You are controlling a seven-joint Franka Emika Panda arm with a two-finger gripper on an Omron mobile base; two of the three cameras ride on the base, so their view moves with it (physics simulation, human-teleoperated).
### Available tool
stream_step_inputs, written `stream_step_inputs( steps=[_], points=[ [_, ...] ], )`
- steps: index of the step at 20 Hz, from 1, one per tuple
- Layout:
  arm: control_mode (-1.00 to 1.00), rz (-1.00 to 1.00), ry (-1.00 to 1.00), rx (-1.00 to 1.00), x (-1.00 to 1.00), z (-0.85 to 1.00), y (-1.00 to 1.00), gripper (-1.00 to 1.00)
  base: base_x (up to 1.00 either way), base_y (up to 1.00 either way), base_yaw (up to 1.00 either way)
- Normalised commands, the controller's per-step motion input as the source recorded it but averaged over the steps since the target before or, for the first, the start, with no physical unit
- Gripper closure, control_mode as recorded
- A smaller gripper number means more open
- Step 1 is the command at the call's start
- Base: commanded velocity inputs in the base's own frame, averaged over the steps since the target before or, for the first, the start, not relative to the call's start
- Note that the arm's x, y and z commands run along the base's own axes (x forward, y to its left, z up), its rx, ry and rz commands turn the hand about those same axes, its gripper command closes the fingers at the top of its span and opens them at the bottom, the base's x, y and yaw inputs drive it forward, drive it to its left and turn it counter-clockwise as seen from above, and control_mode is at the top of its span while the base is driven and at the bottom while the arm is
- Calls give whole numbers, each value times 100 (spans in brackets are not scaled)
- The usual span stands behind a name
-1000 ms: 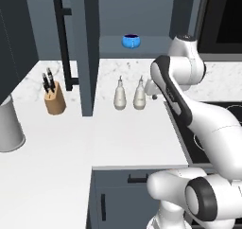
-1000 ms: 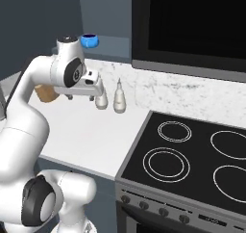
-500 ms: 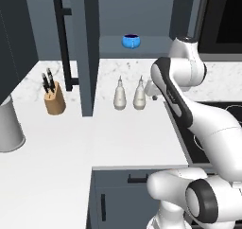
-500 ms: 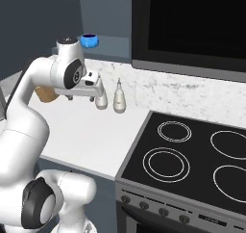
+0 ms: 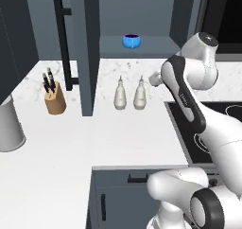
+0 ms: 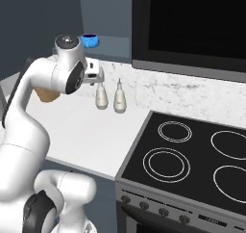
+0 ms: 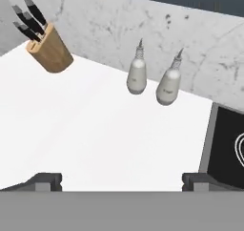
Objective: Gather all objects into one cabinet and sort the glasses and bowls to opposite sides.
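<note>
A small glossy blue bowl [image 5: 131,40] [image 6: 90,40] stands on the shelf of the slate-blue wall cabinet [image 5: 158,47], whose tall door [image 5: 87,48] with its black bar handle [image 5: 64,43] stands open. My gripper [image 7: 121,178] is open with nothing between its fingers [image 7: 47,179]. It hangs over the white counter, below and to the right of the bowl, near the two white bottles. The hand [image 5: 155,77] [image 6: 95,75] points down at the counter. The glasses are out of view.
Two white bottles [image 5: 120,94] [image 5: 139,93] [image 7: 137,77] stand by the marble backsplash. A wooden knife block [image 5: 55,99] [image 7: 49,53] sits left of the door and a grey canister [image 5: 9,128] at far left. A black cooktop [image 6: 192,155] lies to the right.
The hand has crept slightly upward. The jaws stay open and the bowl has not moved.
</note>
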Motion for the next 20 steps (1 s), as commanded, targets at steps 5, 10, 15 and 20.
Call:
stream_step_inputs(
  steps=[5,10,15,20],
  points=[
    [-100,4,-60,6,60,49,14,-100,0,0,0],
    [-100,-5,-51,0,70,67,47,-100,0,0,0],
    [-100,-15,-40,0,55,78,54,-100,0,0,0],
    [-100,-2,6,-1,14,9,15,-100,0,0,0]
  ],
)
